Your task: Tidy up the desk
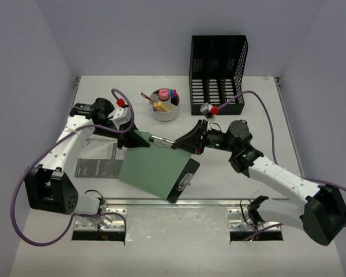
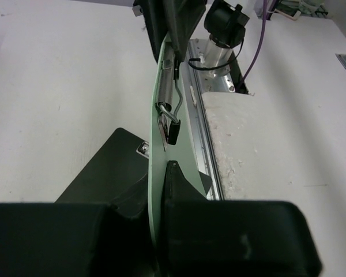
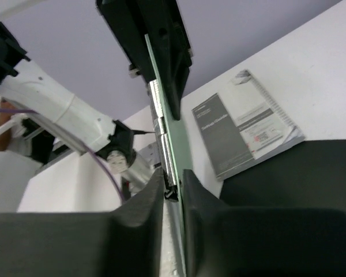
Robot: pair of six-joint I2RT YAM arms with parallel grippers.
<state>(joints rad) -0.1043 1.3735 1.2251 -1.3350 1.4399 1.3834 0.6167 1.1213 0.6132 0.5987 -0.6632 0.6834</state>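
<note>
spiral booklet on desk, partly behind green clipboard; pen cup, mesh file rack beyond | left gripper clamps clipboard corner | right gripper clamps opposite edge

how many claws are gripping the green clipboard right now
2. The left claw clamps the flat green clipboard at its far left corner; the right claw pinches its far right corner. Both are in plain view.
</note>
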